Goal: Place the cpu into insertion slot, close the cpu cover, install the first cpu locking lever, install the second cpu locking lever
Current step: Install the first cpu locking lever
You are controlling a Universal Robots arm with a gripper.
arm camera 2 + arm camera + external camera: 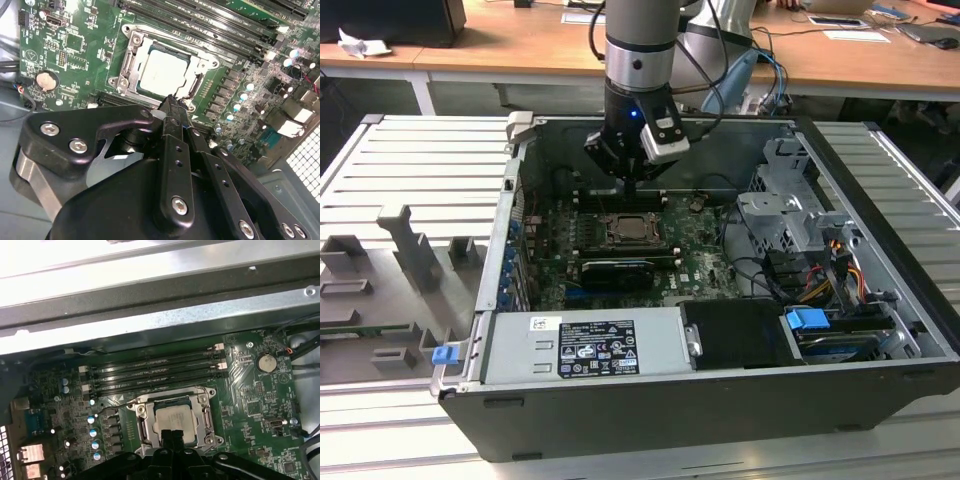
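The cpu (162,70) (175,421), with its pale silver top, lies flat in the insertion slot (632,230) on the green board. The cpu cover (131,55) (206,412), a silvery frame, lies down around the chip. A thin wire lever (117,406) sticks out from one side of the socket. My gripper (631,185) (172,104) (172,436) hangs well above the socket's middle. Its black fingers are shut with nothing between them.
Long black memory slots (155,371) run along one side of the socket, and a black graphics card (615,270) along the other. The case walls, a grey power supply (585,345) and a drive cage (785,215) hem in the board. A grey fixture tray (400,270) lies at the exterior view's left.
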